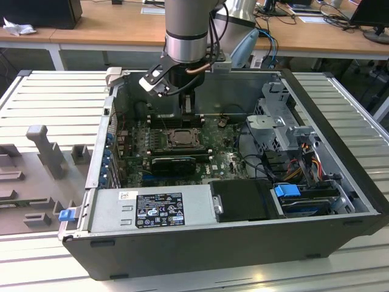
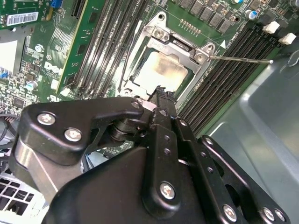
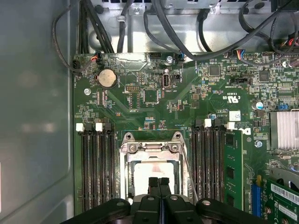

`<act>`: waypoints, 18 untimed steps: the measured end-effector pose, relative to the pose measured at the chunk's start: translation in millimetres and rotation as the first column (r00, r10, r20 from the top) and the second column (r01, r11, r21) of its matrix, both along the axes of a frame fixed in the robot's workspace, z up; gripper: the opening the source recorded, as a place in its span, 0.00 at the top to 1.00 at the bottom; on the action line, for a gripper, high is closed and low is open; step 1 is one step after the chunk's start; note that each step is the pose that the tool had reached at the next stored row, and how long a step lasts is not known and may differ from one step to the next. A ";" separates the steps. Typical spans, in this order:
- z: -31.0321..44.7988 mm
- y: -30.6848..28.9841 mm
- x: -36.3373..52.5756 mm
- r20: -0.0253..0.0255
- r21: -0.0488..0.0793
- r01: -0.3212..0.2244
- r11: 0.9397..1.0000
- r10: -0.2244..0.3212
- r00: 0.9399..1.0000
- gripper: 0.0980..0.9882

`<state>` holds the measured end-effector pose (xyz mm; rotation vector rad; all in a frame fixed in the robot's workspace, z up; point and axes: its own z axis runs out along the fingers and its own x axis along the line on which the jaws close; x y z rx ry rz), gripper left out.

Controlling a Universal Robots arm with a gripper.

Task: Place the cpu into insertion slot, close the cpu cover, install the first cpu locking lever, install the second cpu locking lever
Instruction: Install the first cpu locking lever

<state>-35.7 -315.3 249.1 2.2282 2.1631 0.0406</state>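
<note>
The cpu (image 3: 154, 169) lies flat in the insertion slot (image 1: 182, 138), its silvery top (image 2: 164, 70) showing through the window of the cpu cover (image 3: 149, 148). The cover (image 2: 180, 44) lies down over the socket. A thin wire locking lever (image 2: 240, 59) sticks out sideways from a corner of the socket and runs slanted along the socket's side (image 3: 188, 165). My gripper (image 3: 159, 184) hovers over the cpu's edge, its two black fingers pressed together, shut on nothing. The tip (image 2: 161, 91) sits just above the chip. In the exterior view the gripper (image 1: 187, 109) hangs inside the case, right behind the socket.
Black memory slots (image 3: 96, 172) flank the socket on both sides. A long black graphics card (image 1: 173, 163) lies in front of it. The power supply (image 1: 152, 210), drive cage (image 1: 285, 131), cable bundles (image 3: 163, 23) and grey case walls (image 1: 200, 91) hem the board in.
</note>
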 end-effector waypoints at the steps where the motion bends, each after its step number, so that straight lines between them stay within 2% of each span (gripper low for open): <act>1: 1.1 0.0 0.0 0.000 0.000 0.000 1.000 0.000 1.000 0.99; 13: 5.7 0.0 0.0 0.000 0.000 0.000 1.000 0.000 1.000 0.99; 16: 8.3 0.0 0.0 0.000 0.000 -0.003 1.000 0.003 1.000 0.99; 18: 14.1 0.0 0.0 0.000 0.000 -0.011 1.000 0.011 1.000 0.99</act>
